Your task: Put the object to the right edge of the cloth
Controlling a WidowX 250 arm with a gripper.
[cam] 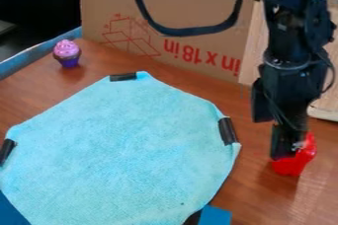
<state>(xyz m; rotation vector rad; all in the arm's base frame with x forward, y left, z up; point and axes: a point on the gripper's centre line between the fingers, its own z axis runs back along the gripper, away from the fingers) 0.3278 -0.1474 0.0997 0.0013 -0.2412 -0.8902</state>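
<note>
Cloth [125, 145] nearest, and off its three o'clock edge the end effector [288, 154], gripping the red object [289, 166], should settle it flat before releasing.

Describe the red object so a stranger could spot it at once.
Find the big light-blue cloth on the wooden table. Off its right side, at the black gripper, is a small red object. Its plain red separates it from the pink-topped cupcake.

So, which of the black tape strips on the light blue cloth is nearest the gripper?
The right strip, on the side of the cloth facing the gripper. The top strip, left strip and bottom strip lie farther away.
</note>
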